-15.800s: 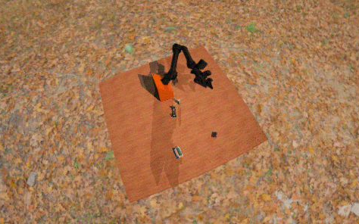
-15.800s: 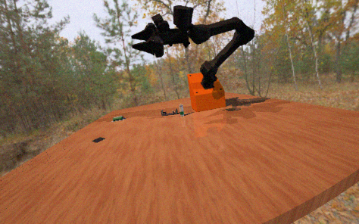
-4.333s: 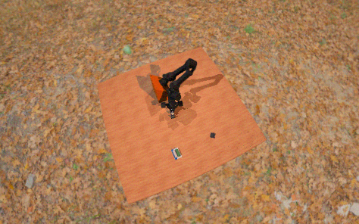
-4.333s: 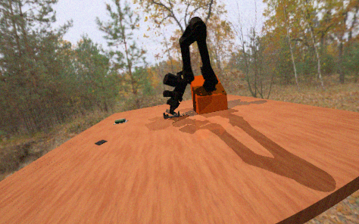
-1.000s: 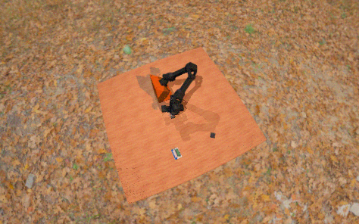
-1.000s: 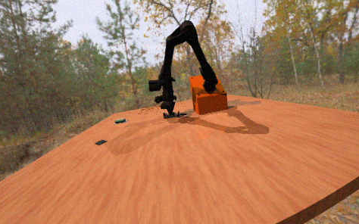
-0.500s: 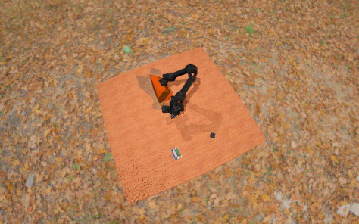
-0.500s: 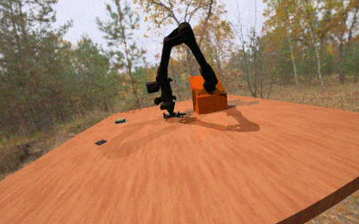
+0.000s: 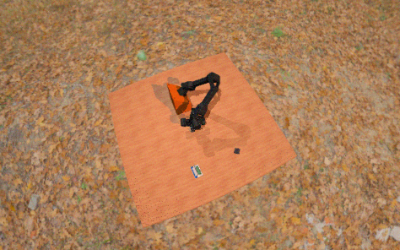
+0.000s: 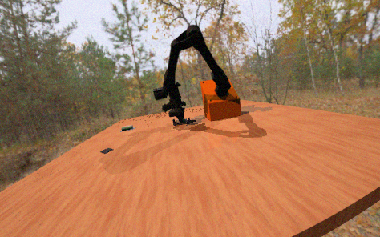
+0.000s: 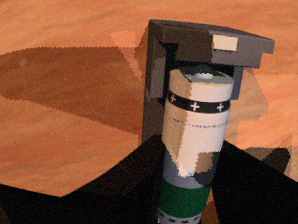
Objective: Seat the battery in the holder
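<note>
In the wrist view my gripper [image 11: 186, 147] is shut on the battery [image 11: 196, 123], a white cylinder with a black band of plus marks and a green lower part. The battery lies lengthwise over the grey holder [image 11: 200, 39]. Its plus-marked end sits close under the holder's lip, and its other end is over the holder's near end. I cannot tell whether it rests flat in the holder. In the top and exterior views the gripper [image 9: 192, 126] [image 10: 178, 118] is low on the wooden board [image 9: 155, 139] [image 10: 220, 180], and the holder shows only as a small dark shape [image 10: 187, 122] beneath it.
The arm's orange base box [image 9: 178, 101] [image 10: 219, 105] stands just behind the gripper. A small green-and-white object [image 9: 196, 171] [image 10: 127, 128] and a small black piece [image 9: 236, 150] [image 10: 107, 150] lie apart on the board. Leaf-covered ground surrounds the board.
</note>
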You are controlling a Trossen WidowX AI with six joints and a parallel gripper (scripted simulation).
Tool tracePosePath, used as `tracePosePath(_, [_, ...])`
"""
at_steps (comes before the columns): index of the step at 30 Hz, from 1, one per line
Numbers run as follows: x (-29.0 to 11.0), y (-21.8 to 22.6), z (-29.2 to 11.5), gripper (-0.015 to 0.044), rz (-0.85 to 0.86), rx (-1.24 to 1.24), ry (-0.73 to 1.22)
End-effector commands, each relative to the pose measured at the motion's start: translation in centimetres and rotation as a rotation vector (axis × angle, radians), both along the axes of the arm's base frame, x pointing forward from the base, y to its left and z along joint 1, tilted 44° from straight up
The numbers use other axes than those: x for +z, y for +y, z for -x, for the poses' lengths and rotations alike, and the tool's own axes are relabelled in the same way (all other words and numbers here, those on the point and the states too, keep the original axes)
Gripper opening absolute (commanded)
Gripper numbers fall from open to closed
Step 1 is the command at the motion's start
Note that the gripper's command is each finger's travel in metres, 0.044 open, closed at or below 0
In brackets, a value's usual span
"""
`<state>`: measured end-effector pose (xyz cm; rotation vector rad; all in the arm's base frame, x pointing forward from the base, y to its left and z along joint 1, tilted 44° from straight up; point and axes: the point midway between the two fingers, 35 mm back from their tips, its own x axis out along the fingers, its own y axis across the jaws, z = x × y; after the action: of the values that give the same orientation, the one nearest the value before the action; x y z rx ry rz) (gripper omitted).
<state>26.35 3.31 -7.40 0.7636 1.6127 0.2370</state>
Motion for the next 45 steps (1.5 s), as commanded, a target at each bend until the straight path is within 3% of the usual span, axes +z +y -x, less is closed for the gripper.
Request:
tracePosePath(1, [0.0, 0.1, -0.1, 0.0067, -0.006, 0.006, 0.008])
tracePosePath(22, [-0.1, -0.2, -1.0, 0.0067, -0.002, 0.006, 0.005])
tracePosePath(26, [-0.1, -0.2, -1.0, 0.0169, -0.002, 0.006, 0.005])
tracePosePath(39, [1.0, -1.2, -0.9, 0.0169, -0.002, 0.002, 0.007])
tracePosePath(45, [3.7, -4.1, -0.8, 0.0326, 0.001, -0.002, 0.007])
